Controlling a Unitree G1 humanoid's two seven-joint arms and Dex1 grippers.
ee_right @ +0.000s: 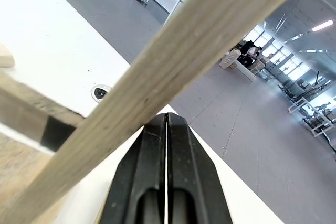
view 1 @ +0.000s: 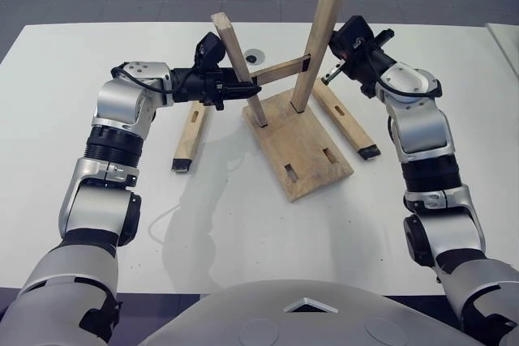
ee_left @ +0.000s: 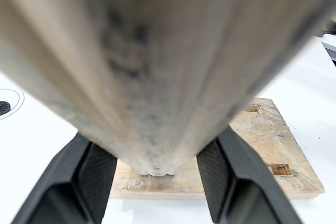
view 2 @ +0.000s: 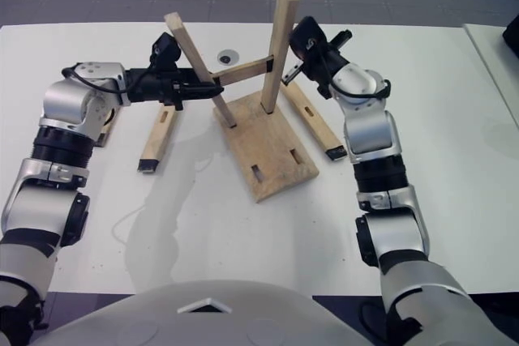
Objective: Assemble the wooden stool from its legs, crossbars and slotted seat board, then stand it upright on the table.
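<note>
The slotted seat board (view 1: 306,161) lies flat mid-table. Two legs stand in its far slots: the left leg (view 1: 231,42) leans left, the right leg (view 1: 320,30) is nearly upright. A crossbar (view 1: 280,70) joins them. My left gripper (view 1: 242,87) is shut on the left leg's lower half, one finger (ee_left: 94,177) on each side of the wood (ee_left: 157,66). My right gripper (view 1: 328,61) is shut with nothing between its fingers (ee_right: 157,145), its tips against the right leg (ee_right: 173,72) about level with the crossbar.
Two loose legs lie flat on the white table: one (view 1: 189,137) left of the board under my left arm, one (view 1: 347,123) right of it under my right arm. A round grommet (view 1: 255,56) sits behind the legs. The near half of the table is bare.
</note>
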